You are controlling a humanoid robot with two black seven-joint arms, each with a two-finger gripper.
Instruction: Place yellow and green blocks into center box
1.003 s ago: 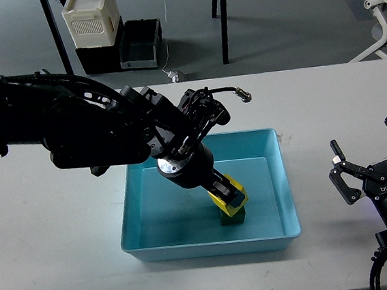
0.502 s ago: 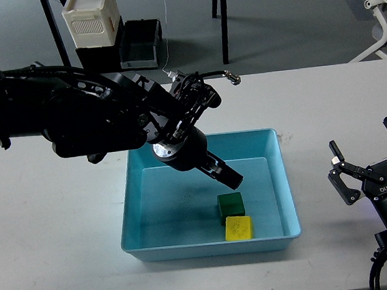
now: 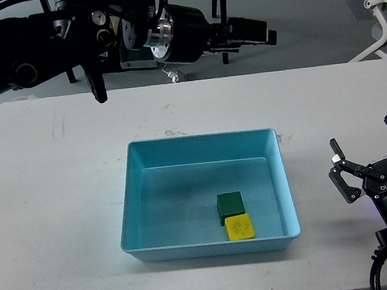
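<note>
White table (image 3: 61, 199); blue box (image 3: 129, 220) resting at centre.

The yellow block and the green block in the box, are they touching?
Touching. The head view shows the yellow block butted against the green block's near edge inside the blue box, with no floor visible between them.

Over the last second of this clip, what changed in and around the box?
The left gripper let go of the yellow block, which dropped off the green block to lie just in front of it, and the arm lifted out and swung back beyond the table's far edge. The blue box, green block and right gripper stayed put.
</note>
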